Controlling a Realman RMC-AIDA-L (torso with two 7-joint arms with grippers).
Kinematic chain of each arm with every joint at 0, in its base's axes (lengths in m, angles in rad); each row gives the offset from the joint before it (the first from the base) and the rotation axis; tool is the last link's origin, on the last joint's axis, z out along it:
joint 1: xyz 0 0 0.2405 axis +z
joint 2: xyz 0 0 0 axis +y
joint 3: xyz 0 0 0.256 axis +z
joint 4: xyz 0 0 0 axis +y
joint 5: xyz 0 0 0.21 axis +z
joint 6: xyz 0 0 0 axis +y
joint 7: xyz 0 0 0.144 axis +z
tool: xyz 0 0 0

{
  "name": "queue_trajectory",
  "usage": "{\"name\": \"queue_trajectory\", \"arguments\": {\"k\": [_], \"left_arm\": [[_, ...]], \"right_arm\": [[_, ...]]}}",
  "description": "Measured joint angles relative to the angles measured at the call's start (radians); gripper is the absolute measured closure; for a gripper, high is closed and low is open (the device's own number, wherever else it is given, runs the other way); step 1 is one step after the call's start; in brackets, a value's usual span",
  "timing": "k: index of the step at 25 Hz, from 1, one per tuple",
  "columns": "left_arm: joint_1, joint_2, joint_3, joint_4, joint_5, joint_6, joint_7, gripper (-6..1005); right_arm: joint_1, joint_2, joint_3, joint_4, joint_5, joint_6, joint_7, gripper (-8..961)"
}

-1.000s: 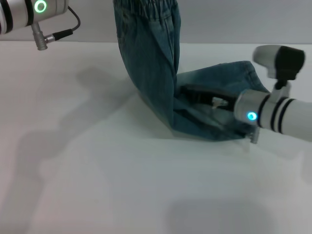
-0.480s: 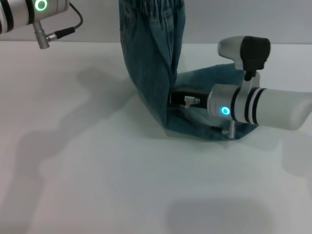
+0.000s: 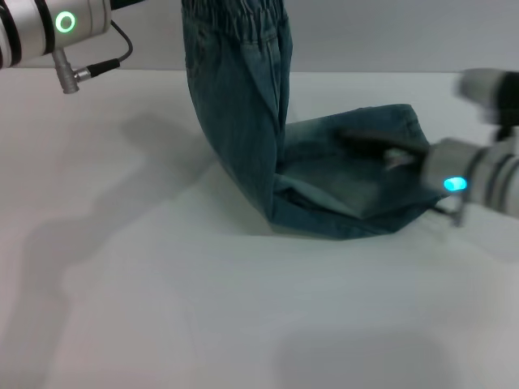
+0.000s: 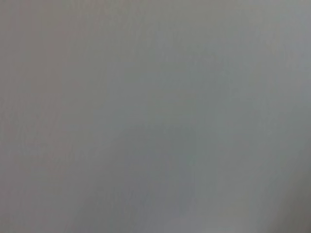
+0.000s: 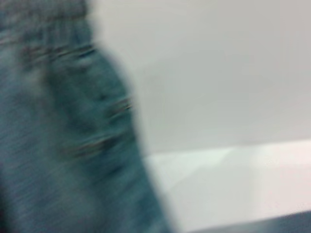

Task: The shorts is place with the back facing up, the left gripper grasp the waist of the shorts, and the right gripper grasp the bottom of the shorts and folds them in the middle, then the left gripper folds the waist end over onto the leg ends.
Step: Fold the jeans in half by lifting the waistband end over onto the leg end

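The blue denim shorts [image 3: 243, 121] are lifted by the waist [image 3: 235, 12], whose ruffled band sits at the top edge of the head view. From there the cloth hangs down to a fold on the table. The lower half lies flat to the right, with the leg ends [image 3: 413, 130] at its far right. The left gripper's wrist [image 3: 57, 24], with its green ring, is at the top left, and its jaw is beyond the picture's edge. My right gripper [image 3: 381, 150] is a dark blur over the flat part near the leg ends. The right wrist view shows blurred denim [image 5: 58, 121].
The white table [image 3: 203, 308] spreads in front of and to the left of the shorts. A cable and plug [image 3: 81, 69] hang under the left wrist. The left wrist view shows only a plain grey surface.
The right arm has pulled back to the right, out from beside the hanging cloth towards the leg ends. The lifted waist has shifted slightly left.
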Motion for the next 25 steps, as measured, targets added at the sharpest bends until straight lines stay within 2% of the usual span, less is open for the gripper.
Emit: {"name": "queue_trajectory", "arguments": {"k": [4, 9, 18, 23, 25], "left_arm": [[-0.003, -0.004, 0.010, 0.017, -0.010, 0.005, 0.013, 942], [-0.006, -0.006, 0.052, 0.073, -0.090, 0.024, 0.064, 941], [-0.037, -0.008, 0.154, 0.219, -0.264, 0.073, 0.180, 942], [-0.096, -0.010, 0.214, 0.333, -0.344, 0.097, 0.234, 941], [-0.119, -0.012, 0.249, 0.384, -0.411, 0.111, 0.305, 941]], "right_arm": [[-0.160, 0.001, 0.005, -0.179, 0.035, -0.024, 0.007, 954], [-0.318, -0.002, 0.009, -0.319, 0.082, -0.026, 0.019, 954], [-0.435, -0.002, 0.009, -0.393, 0.101, 0.011, 0.041, 954], [-0.454, -0.002, 0.008, -0.411, 0.101, 0.028, 0.053, 954], [-0.455, -0.002, 0.008, -0.411, 0.102, 0.035, 0.054, 954]]}}
